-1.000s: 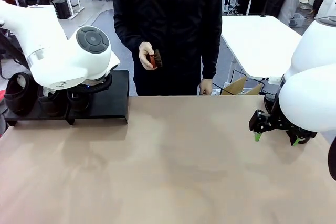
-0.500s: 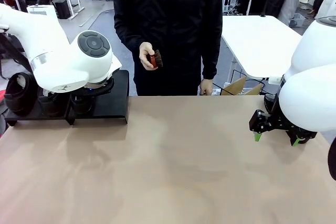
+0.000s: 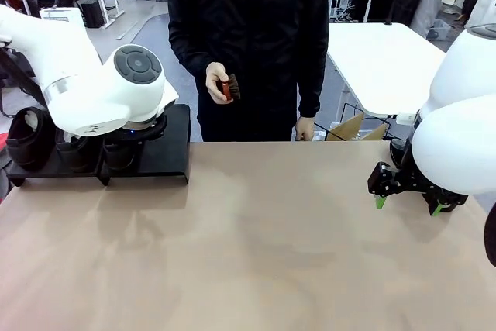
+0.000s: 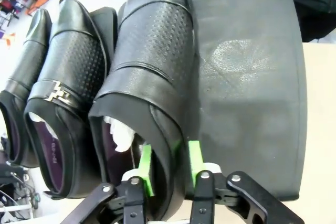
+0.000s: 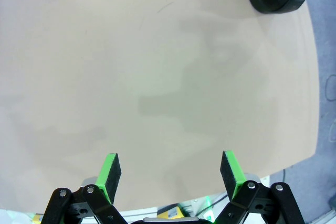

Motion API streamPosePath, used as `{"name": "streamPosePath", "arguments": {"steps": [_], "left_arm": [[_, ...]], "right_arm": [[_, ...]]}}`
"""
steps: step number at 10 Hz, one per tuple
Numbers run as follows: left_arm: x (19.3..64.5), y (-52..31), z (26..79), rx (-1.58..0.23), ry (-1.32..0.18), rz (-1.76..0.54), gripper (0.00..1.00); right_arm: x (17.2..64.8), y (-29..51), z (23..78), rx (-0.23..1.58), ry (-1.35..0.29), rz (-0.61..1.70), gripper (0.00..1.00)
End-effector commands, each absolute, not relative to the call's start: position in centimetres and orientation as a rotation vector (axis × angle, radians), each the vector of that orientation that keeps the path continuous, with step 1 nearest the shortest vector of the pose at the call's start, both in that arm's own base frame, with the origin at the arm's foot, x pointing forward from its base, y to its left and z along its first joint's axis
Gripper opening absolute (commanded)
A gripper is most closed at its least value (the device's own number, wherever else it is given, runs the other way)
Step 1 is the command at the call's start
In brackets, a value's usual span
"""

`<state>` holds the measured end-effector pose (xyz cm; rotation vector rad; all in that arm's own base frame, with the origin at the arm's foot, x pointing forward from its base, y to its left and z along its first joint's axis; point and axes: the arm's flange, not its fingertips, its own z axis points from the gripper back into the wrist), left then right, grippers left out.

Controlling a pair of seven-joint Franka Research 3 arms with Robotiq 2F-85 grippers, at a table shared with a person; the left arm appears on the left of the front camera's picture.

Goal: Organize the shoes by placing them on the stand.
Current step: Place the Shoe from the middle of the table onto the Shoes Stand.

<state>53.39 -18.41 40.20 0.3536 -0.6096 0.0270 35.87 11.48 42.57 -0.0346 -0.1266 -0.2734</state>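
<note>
On the stand [image 4: 252, 72], left pincer [image 4: 169, 163] has loosened around shoe [image 4: 152, 77].

three shoes [image 4: 152, 72] on the stand [image 4: 247, 77], tool [image 4: 169, 162] astride one heel rim

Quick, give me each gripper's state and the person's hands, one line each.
Left gripper: astride the heel wall of a shoe on the stand; opening to release it.
Right gripper: open, empty.
Person's hand: holding a brush.
Other hand: empty.
</note>
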Motion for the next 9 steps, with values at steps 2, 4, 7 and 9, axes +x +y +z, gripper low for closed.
{"name": "streamPosePath", "arguments": {"steps": [2,4,7,9], "left_arm": [[52.3,-17.9,41.7,0.391,-0.675,0.055,0.6],[50.6,-18.2,44.0,0.373,-0.744,0.086,0.6],[45.7,-19.3,47.9,0.307,-0.817,0.132,0.6],[49.9,-19.0,46.8,0.329,-0.762,0.097,0.6]], "right_arm": [[36.2,11.6,42.8,-0.031,-0.129,-0.258,1.0],[36.2,11.6,42.8,-0.031,-0.129,-0.258,1.0],[36.2,11.6,42.8,-0.031,-0.129,-0.258,1.0],[36.2,11.6,42.8,-0.031,-0.129,-0.258,1.0]]}}
